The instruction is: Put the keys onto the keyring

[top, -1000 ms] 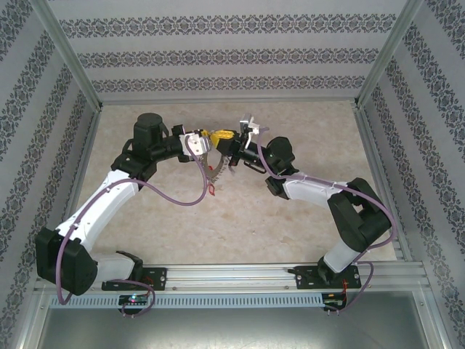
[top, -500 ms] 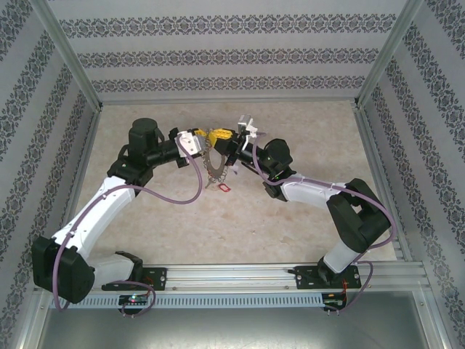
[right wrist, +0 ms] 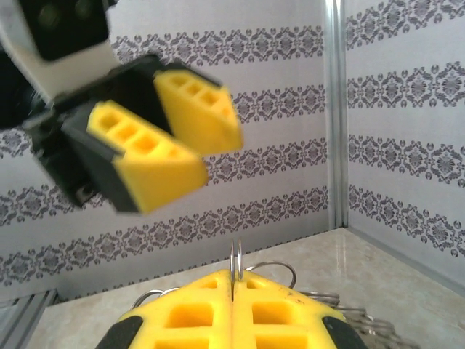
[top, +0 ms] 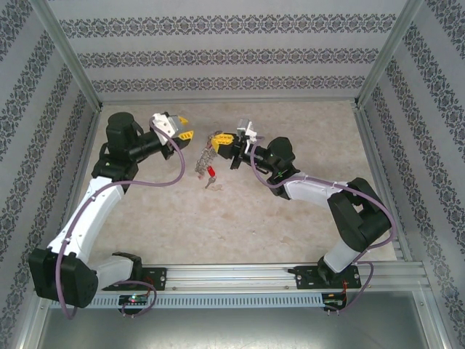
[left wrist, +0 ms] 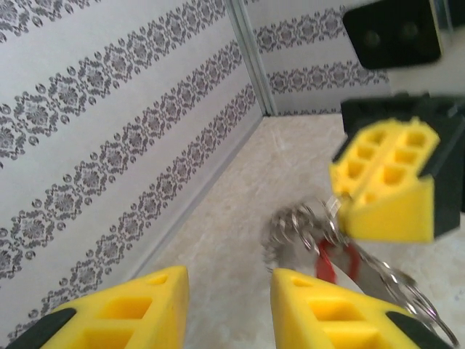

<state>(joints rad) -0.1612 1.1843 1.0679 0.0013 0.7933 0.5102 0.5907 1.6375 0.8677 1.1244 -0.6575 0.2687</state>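
Right tool [top: 220, 138] pads together, clamped on keyring [top: 204, 155] wire. Ring hangs over bench [top: 290, 240] middle toward far edge, red-headed keys [top: 211, 172] at low end. Left tool [top: 184, 127] fingers apart, empty, just left of ring.

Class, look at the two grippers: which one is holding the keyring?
The right gripper: its jaws are shut on the keyring, while the left gripper stands open and apart from it.
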